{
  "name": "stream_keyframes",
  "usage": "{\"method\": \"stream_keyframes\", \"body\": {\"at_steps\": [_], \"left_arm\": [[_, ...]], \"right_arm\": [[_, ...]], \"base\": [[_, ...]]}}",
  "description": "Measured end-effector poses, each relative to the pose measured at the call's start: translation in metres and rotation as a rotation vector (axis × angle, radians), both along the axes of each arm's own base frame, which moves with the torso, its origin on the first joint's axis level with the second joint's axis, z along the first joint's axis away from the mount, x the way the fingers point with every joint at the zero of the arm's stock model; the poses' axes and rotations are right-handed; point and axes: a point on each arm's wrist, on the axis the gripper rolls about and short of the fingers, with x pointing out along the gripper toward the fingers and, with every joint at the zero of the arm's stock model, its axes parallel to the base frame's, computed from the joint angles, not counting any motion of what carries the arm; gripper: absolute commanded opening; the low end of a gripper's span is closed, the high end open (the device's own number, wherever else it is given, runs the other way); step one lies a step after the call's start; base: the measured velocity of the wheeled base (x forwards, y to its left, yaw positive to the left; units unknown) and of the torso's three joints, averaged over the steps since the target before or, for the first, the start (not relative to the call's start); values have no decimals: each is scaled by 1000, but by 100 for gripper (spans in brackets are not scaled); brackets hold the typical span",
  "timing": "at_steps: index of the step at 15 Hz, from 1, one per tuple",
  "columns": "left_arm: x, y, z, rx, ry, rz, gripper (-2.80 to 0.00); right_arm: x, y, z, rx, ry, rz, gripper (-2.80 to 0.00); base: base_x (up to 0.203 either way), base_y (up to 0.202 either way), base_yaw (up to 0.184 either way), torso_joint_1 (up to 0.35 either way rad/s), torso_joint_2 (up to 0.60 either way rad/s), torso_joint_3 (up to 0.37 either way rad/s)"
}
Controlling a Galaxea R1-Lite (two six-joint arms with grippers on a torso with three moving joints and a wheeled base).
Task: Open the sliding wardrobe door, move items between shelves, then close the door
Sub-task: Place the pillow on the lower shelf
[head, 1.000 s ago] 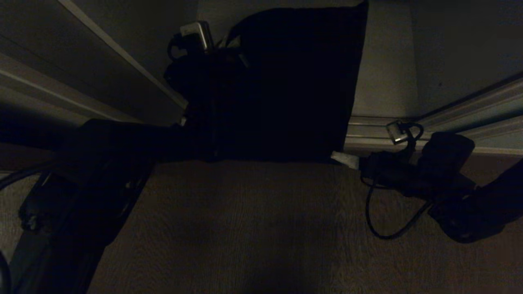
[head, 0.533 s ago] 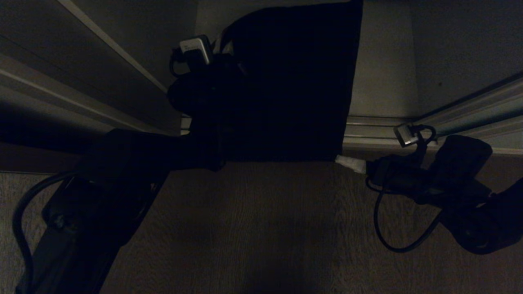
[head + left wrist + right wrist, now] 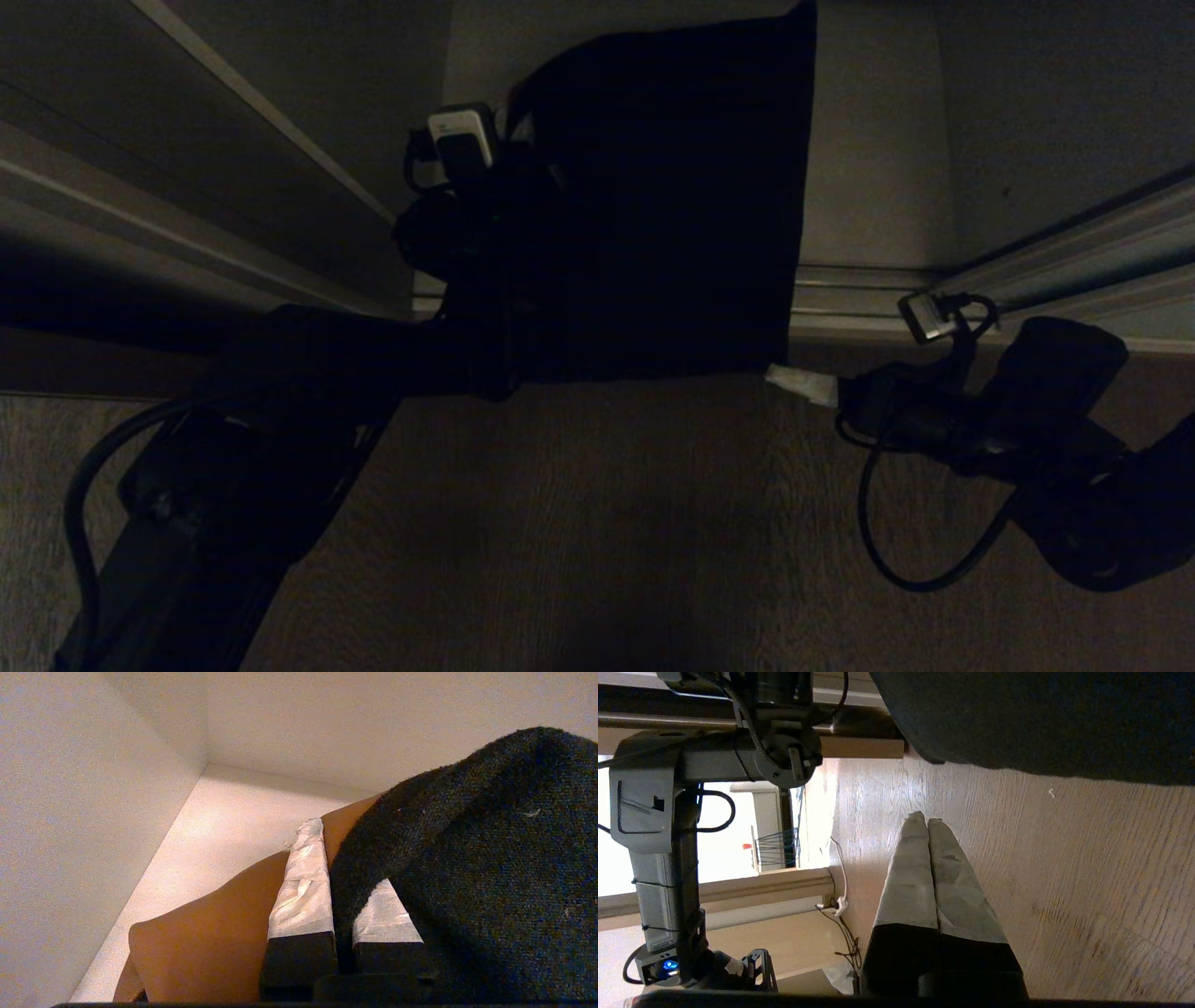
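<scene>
Head view is so dark that the black garment [image 3: 653, 205] reads only as a dark block at twelve o'clock, with the left gripper [image 3: 345, 891] at its upper-left edge. Its wrist view shows taped fingers [image 3: 303, 882] clamped on the knit above the off-white shelf [image 3: 224, 821]. At three o'clock the right gripper [image 3: 928, 826] hangs over the wood floor [image 3: 1064, 868], fingers pressed together, empty.

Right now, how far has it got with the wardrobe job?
The door already looks open: the white shelf is in view. In hand: the left tool pinches the black garment over that shelf. The right tool is shut and empty above the wooden floor. Left: setting the garment down and closing the door.
</scene>
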Motion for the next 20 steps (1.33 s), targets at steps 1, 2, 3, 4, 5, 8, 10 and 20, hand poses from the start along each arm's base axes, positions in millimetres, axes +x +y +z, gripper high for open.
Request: {"method": "stream_keyframes", "body": {"at_steps": [1,2,3,4,5,8,10,20], "left_arm": [[0,0,0,-2,2,5,-280],[1,0,-1,-9,13,18,-280],[1,0,-1,-14,26,29,0],[2,1,-2,-11,33,34,0],[3,2,-1,-8,34,33,0],[5,5,-1,13,45,32,0],[4,6,1,9,40,32,0],[-45,-7,8,90,398,-111,-280]], "right_arm": [[0,0,0,0,1,0,-280],[0,0,-1,-1,3,1,-280],[0,0,-1,-1,4,1,-280],[0,0,-2,-1,5,2,-280],[1,0,-2,-2,7,2,-280],[1,1,-3,-2,9,8,-280],[0,0,-4,-4,11,8,-280],[-12,-1,2,-4,6,17,-280]], "base": [[0,0,0,0,0,0],[0,0,0,0,0,0],[0,0,0,0,0,0],[0,0,0,0,0,0],[0,0,0,0,0,0],[0,0,0,0,0,0],[0,0,0,0,0,0],[0,0,0,0,0,0]]}}
